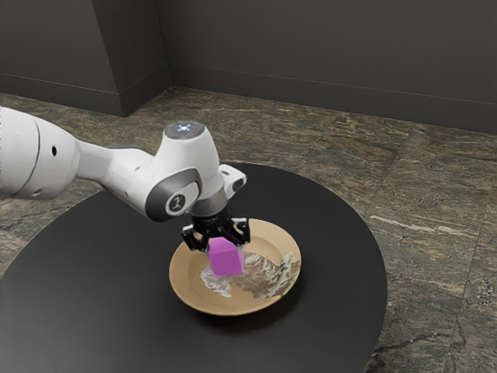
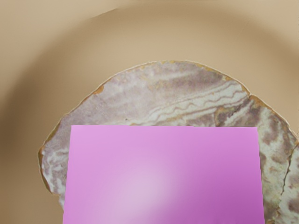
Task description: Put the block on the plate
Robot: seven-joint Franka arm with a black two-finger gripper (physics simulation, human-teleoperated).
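Hand (image 1: 226, 249) clenched on the pink block (image 1: 226, 261), over the plate's (image 1: 180, 280) patterned middle; gap beneath, if any, hard to judge. Main risk: releasing high, so the block drops and tips. Pressing too low instead could tilt or skid the plate across the surface (image 1: 334, 299).

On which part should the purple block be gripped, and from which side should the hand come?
I would grip the block on two opposite side faces and come from above, with the fingers square to them. It is box-shaped, with flat faces and straight edges. A low approach from the side would probably meet the raised rim of the plate.
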